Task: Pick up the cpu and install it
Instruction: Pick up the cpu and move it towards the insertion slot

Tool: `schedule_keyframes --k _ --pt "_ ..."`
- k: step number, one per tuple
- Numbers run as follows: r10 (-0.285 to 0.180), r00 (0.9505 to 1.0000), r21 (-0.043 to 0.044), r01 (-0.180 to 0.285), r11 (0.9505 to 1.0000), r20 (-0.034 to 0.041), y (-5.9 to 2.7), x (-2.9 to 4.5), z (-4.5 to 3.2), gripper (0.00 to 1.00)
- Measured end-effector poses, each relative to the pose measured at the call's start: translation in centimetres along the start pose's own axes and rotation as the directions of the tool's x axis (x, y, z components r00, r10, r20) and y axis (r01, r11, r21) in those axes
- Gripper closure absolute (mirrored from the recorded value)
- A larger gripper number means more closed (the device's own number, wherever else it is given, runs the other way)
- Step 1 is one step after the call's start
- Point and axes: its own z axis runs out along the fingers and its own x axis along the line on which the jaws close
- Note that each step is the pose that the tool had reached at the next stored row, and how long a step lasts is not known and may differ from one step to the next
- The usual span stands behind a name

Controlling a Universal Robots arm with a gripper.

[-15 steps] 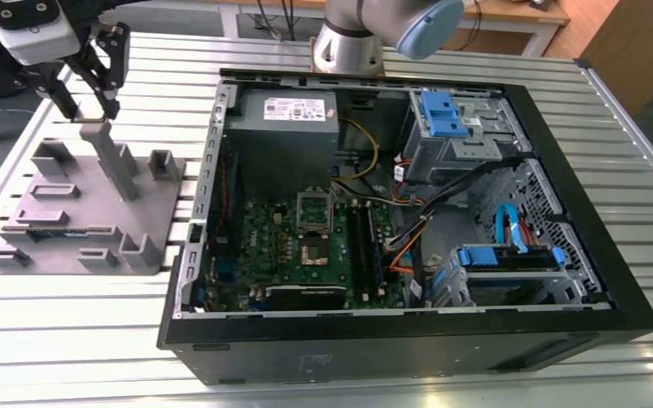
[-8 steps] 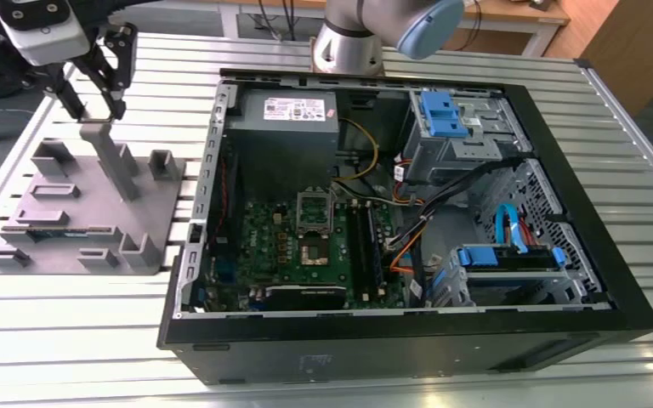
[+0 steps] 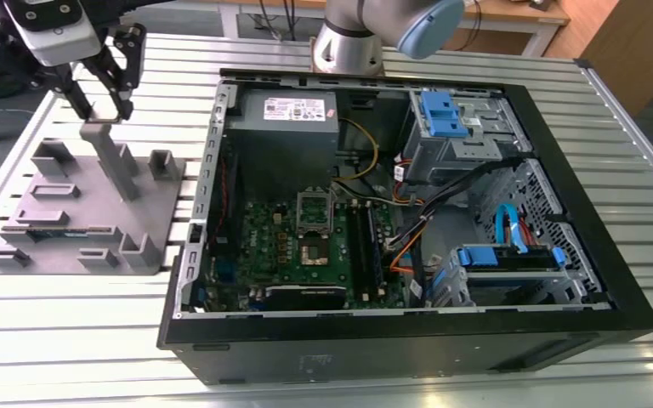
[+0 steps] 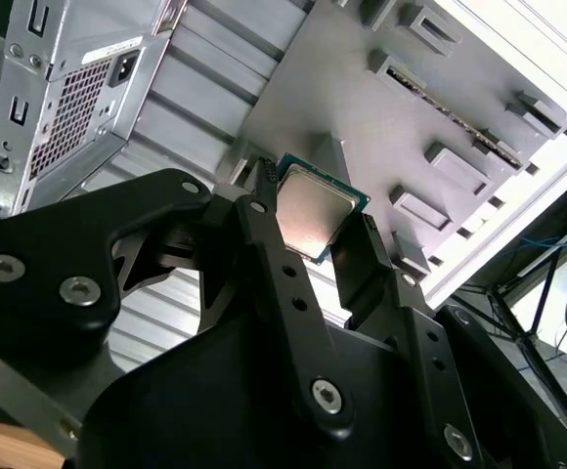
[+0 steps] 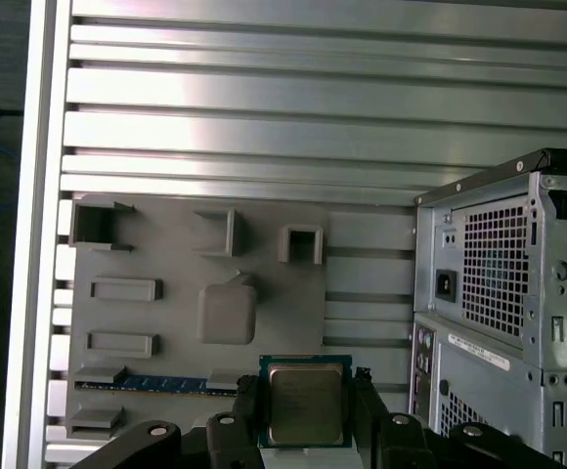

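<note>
One step of two appears done: the cpu (image 5: 305, 404) is off the grey fixture block (image 3: 77, 217) and clamped in the gripper (image 3: 102, 109). In the first wrist view the chip sits between the two black fingers (image 5: 247, 401), its silvery lid toward the camera and one finger against each opposite edge. The jaws are narrow, closed on the chip.

In the exterior view the gripper hangs above the block's tall post (image 3: 113, 166), on the exterior view's left of the open computer case (image 3: 417, 344). It is well apart from the green motherboard (image 3: 261, 229) and its socket frame (image 3: 313, 208). Judged from that, the install itself is left.
</note>
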Motion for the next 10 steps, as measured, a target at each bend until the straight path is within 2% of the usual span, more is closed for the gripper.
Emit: schedule_keyframes --k 10 --pt "0.000 1.0000 0.0000 0.000 1.0000 0.0000 -0.02 -0.73 0.02 0.53"
